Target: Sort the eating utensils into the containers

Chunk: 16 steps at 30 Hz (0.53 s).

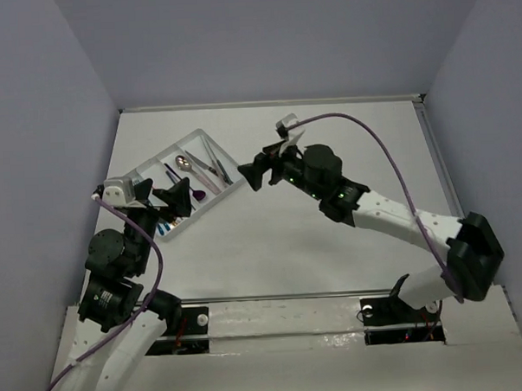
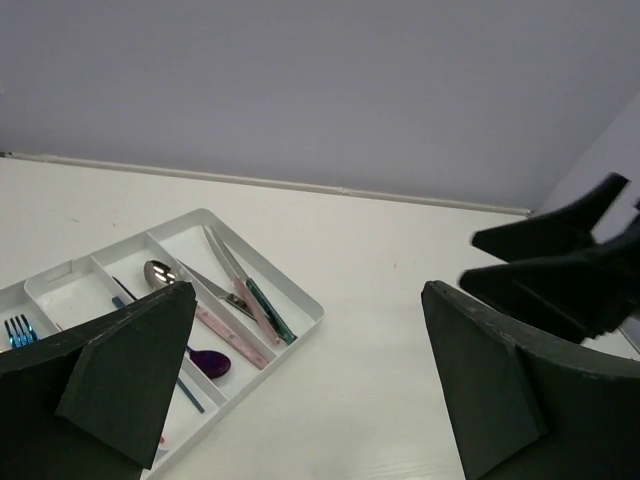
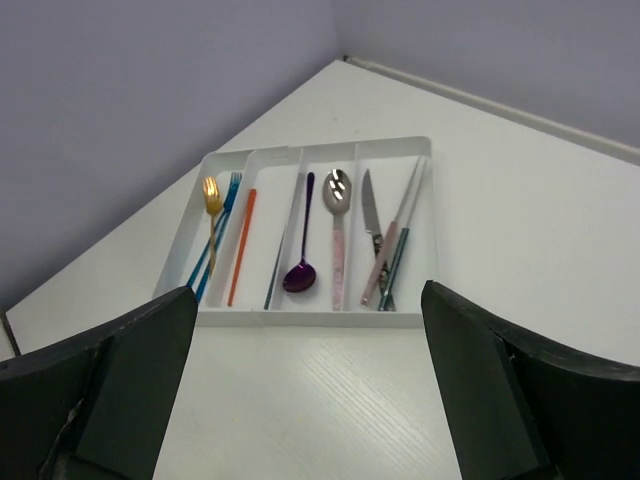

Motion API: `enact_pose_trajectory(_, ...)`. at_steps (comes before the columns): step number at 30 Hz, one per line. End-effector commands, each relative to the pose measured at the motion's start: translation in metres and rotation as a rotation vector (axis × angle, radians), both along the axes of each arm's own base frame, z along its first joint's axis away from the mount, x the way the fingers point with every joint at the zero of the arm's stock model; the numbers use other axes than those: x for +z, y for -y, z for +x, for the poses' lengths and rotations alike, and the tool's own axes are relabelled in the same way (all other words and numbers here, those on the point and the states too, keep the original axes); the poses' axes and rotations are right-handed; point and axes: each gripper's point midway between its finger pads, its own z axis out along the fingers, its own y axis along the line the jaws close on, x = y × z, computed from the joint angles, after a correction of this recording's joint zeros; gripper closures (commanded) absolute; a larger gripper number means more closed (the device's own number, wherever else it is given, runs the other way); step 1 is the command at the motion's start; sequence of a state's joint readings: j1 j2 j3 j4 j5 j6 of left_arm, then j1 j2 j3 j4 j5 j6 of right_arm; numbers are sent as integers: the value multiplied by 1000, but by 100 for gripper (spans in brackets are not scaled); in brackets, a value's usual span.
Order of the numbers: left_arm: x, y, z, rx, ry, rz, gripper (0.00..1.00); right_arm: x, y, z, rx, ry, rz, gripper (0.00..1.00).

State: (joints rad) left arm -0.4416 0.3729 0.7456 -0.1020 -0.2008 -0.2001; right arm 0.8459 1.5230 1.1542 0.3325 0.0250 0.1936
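While the right pincer (image 1: 252,172) stands wide open and empty just beside the white tray's (image 1: 233,189) right edge, the utensils (image 3: 337,240) lie straight ahead of it, long axes along the compartments (image 3: 268,200). The left pincer (image 1: 176,198), equally open and empty, hangs over the tray's near end, closer.

We log a white tray (image 3: 318,147) ahead of the black right gripper (image 3: 308,300): gold fork (image 3: 211,192), blue fork (image 3: 233,185), orange utensil (image 3: 241,245), purple spoon (image 3: 299,277), silver pink-handled spoon (image 3: 338,187), teal-handled knife (image 3: 395,268). White table (image 3: 520,250), lavender walls (image 3: 120,90).
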Motion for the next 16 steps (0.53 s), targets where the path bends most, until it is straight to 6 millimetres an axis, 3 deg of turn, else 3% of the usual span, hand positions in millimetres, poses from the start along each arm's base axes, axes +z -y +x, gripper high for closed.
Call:
enact_pose_trajectory(1,2,2,9,11,-3,-10,1,9,81,-18,-230,79,34,0)
enact_pose_trajectory(3,0,6,13,1,-16,-9,1,5,114,-32,-304,61,47,0)
enact_pose_trajectory(4,0,6,14,2,-18,-13,1,9,136,-50,-315,64,92,0)
enact_pose_trajectory(6,4,7,13,-1,-14,-23,1,4,164,-63,-366,53,105,0)
enact_pose_trajectory(8,13,7,10,-11,11,-35,1,12,192,-82,-396,69,169,0)
enact_pose_trajectory(9,20,7,6,-20,35,-46,1,4,202,-87,-413,55,153,0)
enact_pose_trajectory(12,33,10,-2,-55,78,-57,1,5,231,-100,-470,66,183,0)
enact_pose_trajectory(16,50,20,-4,-111,105,-73,1,13,241,-109,-470,76,195,0)
